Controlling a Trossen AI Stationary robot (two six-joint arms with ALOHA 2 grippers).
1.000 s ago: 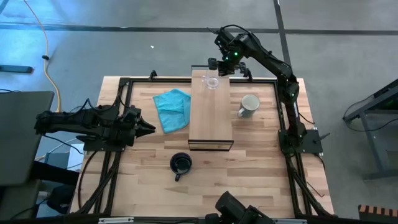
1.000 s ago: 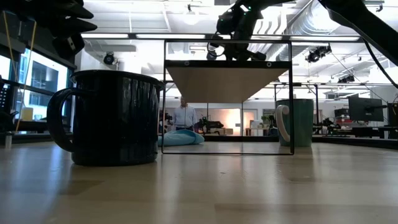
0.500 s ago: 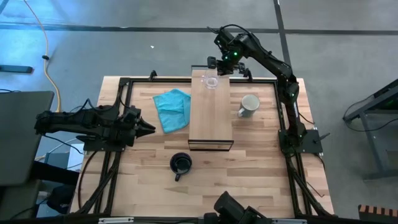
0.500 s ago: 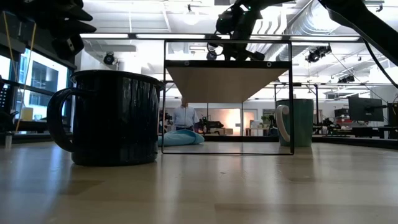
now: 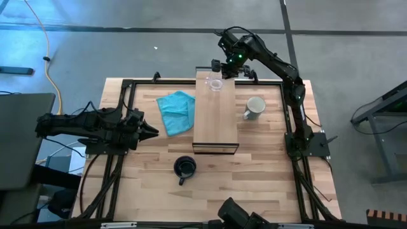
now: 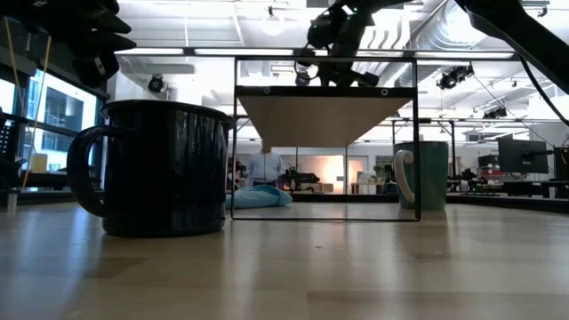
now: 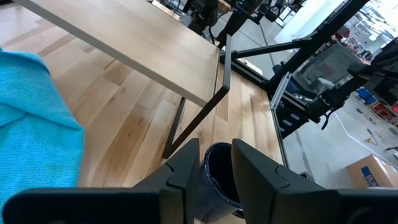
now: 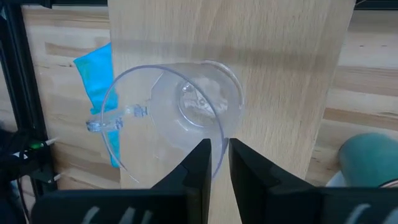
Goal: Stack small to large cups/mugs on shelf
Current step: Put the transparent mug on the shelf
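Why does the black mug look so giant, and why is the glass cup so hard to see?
Low view: the black mug sits closest to the camera, so it looms. High view: the clear glass cup nearly vanishes against the pale shelf. Right wrist view: its rim shows up better.

High view: overhead, facing straight down on the whole table, from far off. Low view: at tabletop level, facing across into the room, nearest the dark handled mug [image 6: 164, 167]. Left wrist view: looks obliquely along the long light-wood raised shelf [image 7: 134, 53]. Right wrist view: close above the small clear glass cup [image 8: 171, 118]. All four views share the shelf.
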